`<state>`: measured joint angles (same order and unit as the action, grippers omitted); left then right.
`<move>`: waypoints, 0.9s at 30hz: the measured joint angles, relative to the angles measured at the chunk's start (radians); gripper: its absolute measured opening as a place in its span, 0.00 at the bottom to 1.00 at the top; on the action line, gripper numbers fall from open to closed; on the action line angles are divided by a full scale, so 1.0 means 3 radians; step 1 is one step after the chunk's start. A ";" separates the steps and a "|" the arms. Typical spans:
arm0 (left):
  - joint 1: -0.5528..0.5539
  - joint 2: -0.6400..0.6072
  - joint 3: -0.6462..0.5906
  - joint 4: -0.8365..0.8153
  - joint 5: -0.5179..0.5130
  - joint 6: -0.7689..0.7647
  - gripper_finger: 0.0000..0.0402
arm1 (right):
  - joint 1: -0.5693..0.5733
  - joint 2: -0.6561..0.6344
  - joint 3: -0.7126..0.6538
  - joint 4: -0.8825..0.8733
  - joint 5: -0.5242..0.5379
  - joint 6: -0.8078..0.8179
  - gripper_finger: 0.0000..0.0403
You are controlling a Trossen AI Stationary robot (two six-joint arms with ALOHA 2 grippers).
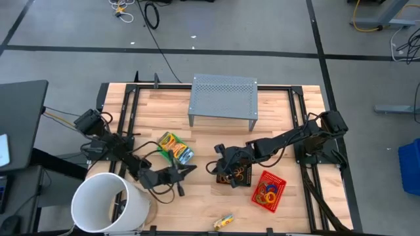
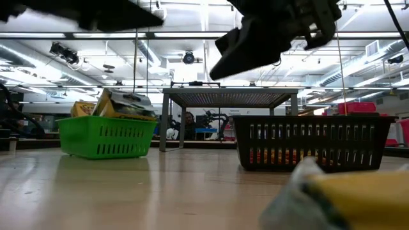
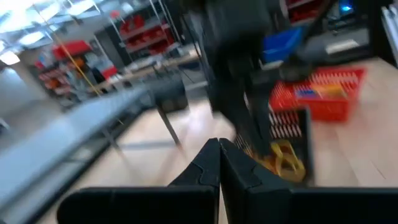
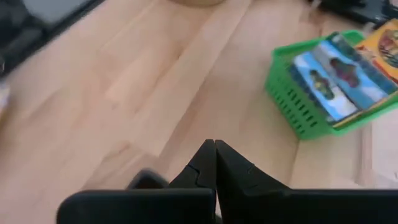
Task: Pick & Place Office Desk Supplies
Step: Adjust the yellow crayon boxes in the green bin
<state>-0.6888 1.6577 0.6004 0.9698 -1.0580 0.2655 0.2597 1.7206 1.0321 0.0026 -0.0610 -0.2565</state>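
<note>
A grey perforated metal stand (image 1: pixel 223 97) sits at the middle of the desk's (image 1: pixel 197 203) far edge, its top flat on thin legs; from table height the stand (image 2: pixel 223 98) rises behind the other things. A big white bucket (image 1: pixel 110 203) stands upright at the desk's near left corner, its open mouth overhanging the edge. Black cables (image 1: pixel 152 16) lie on the grey floor (image 1: pixel 262 26) beyond the far edge, where dark tape lines cross. Further back, shelving and ceiling lights (image 2: pixel 77 38) fill the room.
</note>
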 joint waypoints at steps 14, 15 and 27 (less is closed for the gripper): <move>0.0414 0.0000 0.0432 0.0510 0.0042 0.0241 0.00 | -0.0495 0.0565 0.0121 0.0361 -0.0632 -0.1026 0.00; 0.0412 0.0000 0.0432 0.0613 0.0040 0.0327 0.00 | -0.0536 0.0611 0.0159 0.0361 -0.0686 -0.1054 0.00; 0.0107 -0.0066 0.0453 0.1984 -0.0150 0.1688 0.00 | -0.0670 0.1231 0.0860 0.0247 -0.0226 -0.1547 0.00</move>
<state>-0.6568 1.6380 0.7364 1.5649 -1.1031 0.7720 0.0588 2.0899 1.2900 0.0767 -0.1287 -0.7206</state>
